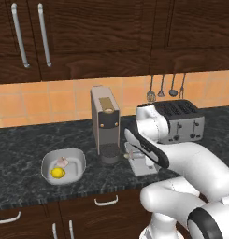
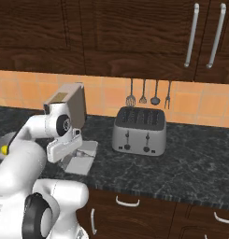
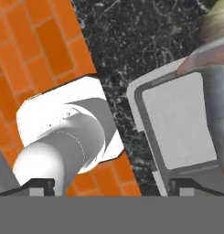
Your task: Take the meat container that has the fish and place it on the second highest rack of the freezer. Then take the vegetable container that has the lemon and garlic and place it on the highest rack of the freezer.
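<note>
just beside the meat container (image 1: 145, 164), coffee machine (image 1: 105, 122) and toaster (image 1: 183, 120); tool (image 3: 111, 185) released

A counter (image 1: 22, 158) runs across the middle of the left base view. At lower left on it sits the vegetable container (image 1: 63, 166), with the lemon (image 1: 58, 173) and the garlic (image 1: 63, 162) inside, the garlic just behind the lemon. Right of it, at frame centre, stands a coffee machine (image 1: 105, 122). The meat container (image 1: 143, 164) lies just right of the machine's base. A toaster (image 1: 183, 120) stands behind it, further right. Utensils (image 1: 166, 87) hang on the wall above the toaster, and cabinets (image 1: 88, 32) fill the top of the frame.
</note>
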Motion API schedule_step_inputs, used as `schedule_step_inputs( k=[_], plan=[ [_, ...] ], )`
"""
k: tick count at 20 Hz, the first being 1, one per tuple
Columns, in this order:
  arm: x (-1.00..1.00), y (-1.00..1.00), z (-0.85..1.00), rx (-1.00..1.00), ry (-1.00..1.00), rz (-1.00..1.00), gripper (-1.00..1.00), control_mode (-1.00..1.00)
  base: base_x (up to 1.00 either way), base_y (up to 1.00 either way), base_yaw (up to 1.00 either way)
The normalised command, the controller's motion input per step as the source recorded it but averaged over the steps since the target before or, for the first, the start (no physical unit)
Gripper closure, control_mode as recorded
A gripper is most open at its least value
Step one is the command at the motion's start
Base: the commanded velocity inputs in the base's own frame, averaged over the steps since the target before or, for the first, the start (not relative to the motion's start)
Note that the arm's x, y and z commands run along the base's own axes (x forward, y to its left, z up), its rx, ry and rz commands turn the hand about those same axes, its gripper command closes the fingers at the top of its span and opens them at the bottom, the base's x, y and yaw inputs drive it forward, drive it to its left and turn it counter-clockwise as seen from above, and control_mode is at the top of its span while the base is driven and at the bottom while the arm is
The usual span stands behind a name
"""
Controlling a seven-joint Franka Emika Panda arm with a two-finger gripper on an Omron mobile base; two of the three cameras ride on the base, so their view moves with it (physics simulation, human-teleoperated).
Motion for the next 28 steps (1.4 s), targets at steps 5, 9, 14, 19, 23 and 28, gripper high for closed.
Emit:
schedule_step_inputs(
  k=[5,9,14,19,23,28],
  plan=[
    [0.21,0.00,-0.58,0.00,-0.07,0.04,-1.00,-1.00,0.00,0.00,0.00],
    [0.17,0.00,-0.51,0.01,-0.01,0.00,-1.00,-1.00,0.00,0.00,0.00],
    [0.05,0.05,-0.79,0.00,-0.12,0.00,-1.00,-1.00,0.00,0.00,0.00],
    [-0.18,0.16,-1.00,0.00,-0.16,0.04,-1.00,-1.00,0.00,0.00,0.00],
    [-0.33,0.13,-1.00,0.00,-0.11,0.04,1.00,-1.00,0.00,0.00,0.00],
    [-0.58,-0.07,-0.77,0.01,-0.06,0.02,1.00,-1.00,0.00,0.00,0.00]
  ],
)
